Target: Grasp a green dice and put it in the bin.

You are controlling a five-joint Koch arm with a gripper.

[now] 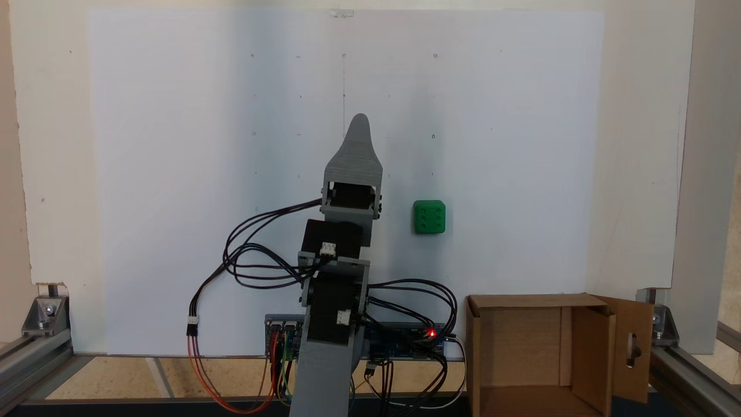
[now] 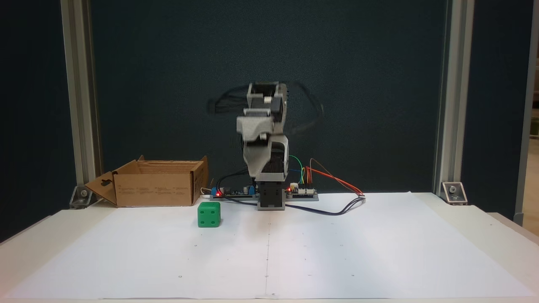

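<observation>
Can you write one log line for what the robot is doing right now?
arm: folded | gripper: state unclear, holding nothing | green dice: on white paper, untouched | bin: open, apart from dice

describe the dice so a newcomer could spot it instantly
Start at the big white sheet covering the table, with the arm's base at its back edge. In a fixed view, the dice sits on the sheet just in front of the open cardboard box, apart from it. It is the small bright green cube with round pips, far smaller than the brown box.
</observation>
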